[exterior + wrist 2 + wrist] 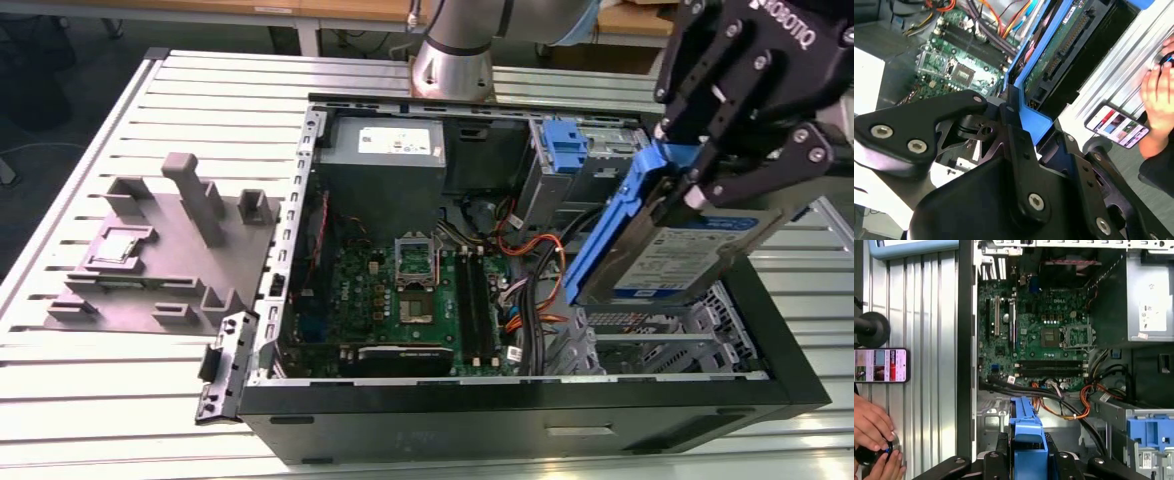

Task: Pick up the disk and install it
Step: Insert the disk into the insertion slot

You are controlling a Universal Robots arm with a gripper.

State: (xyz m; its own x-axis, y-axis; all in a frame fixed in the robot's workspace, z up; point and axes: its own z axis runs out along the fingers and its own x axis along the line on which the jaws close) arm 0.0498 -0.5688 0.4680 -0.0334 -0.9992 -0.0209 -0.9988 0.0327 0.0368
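Note:
The disk (683,256), a silver drive with a white-and-blue label in a blue carrier frame, hangs tilted above the drive cage (654,338) at the exterior view's right end of the open computer case (534,398). My gripper (694,178) is shut on its upper end. In the second wrist view the disk (1064,45) shows its green circuit-board underside, and the gripper (1019,125) clamps the blue frame. The first wrist view shows the disk's blue frame (1026,432) edge-on between the fingers of the gripper (1026,462), over the cage floor.
Inside the case lie the motherboard (414,290), a grey power-supply box (380,150), a bare blue bracket (567,145) and orange cables (534,250). A grey fixture (160,250) stands on the slatted table. A person's hands (874,432) and a phone (881,365) rest beside the case.

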